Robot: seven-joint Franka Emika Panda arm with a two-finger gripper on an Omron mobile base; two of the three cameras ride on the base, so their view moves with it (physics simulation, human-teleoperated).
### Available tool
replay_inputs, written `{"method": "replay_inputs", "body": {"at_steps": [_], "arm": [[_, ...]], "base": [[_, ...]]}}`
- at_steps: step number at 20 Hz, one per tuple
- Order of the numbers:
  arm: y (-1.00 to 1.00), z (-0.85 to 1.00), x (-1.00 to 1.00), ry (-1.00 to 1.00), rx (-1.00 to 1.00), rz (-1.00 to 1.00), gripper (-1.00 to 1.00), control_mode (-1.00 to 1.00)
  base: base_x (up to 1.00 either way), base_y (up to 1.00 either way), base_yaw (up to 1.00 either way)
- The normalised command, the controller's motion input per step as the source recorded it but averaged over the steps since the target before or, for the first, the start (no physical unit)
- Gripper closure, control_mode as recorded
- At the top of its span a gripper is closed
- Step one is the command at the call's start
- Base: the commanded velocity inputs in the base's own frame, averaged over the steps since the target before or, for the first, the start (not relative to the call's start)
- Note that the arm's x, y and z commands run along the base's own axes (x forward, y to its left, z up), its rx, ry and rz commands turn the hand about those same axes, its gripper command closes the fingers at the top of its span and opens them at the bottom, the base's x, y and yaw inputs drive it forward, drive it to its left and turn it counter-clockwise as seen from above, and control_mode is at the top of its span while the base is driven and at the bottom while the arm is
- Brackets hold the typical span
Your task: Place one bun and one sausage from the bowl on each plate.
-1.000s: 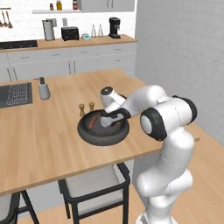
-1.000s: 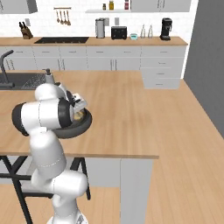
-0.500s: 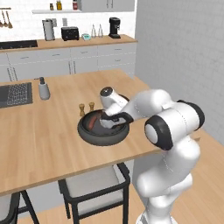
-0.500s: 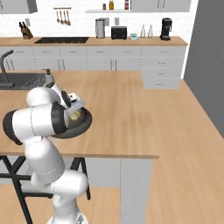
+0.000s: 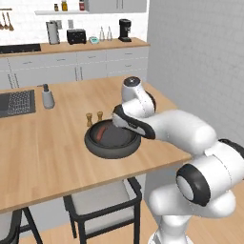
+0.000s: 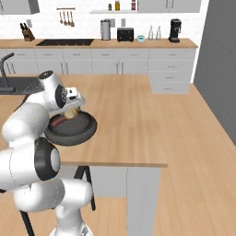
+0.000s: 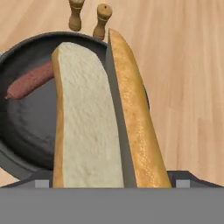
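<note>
My gripper (image 5: 120, 121) hangs just over the dark bowl (image 5: 95, 147) near the counter's front edge, shut on a tan bun (image 7: 87, 127). In the hand view the bun is split lengthwise, pale cut side facing me beside its golden crust (image 7: 135, 122), and it hides the finger tips. In the right base view the bun (image 6: 70, 113) peeks out under the gripper (image 6: 72, 110) above the bowl (image 6: 71, 133). One reddish-brown sausage (image 7: 30, 81) lies in the bowl (image 7: 26, 127) at its left side, also visible as the sausage (image 5: 99, 134) and the sausage (image 6: 58, 122). Both plates are out of view.
Two small wooden shakers (image 5: 94, 117) stand just behind the bowl, the same shakers (image 7: 89, 17) at the top of the hand view. A grey soap dispenser (image 5: 46, 96) and a dark sink (image 5: 16, 102) sit to the left. A stool (image 5: 102, 200) stands under the counter edge.
The gripper has risen slightly out of the bowl with the bun in it. The arm's elbow has swung outward and lower. The sausage stays in the bowl.
</note>
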Motion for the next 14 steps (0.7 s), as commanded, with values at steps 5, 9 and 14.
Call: {"method": "replay_inputs", "body": {"at_steps": [5, 9, 14], "arm": [[-0.37, 1.00, -1.00, 0.05, 0.28, -0.20, 1.00, -1.00], [-0.33, 0.96, -1.00, 0.06, 0.22, -0.23, 1.00, -1.00], [-0.14, 0.46, -1.00, 0.06, 0.13, -0.23, 1.00, -1.00]], "base": [[0.00, 0.00, 0.00], [0.00, 0.00, 0.00], [0.00, 0.00, 0.00]]}}
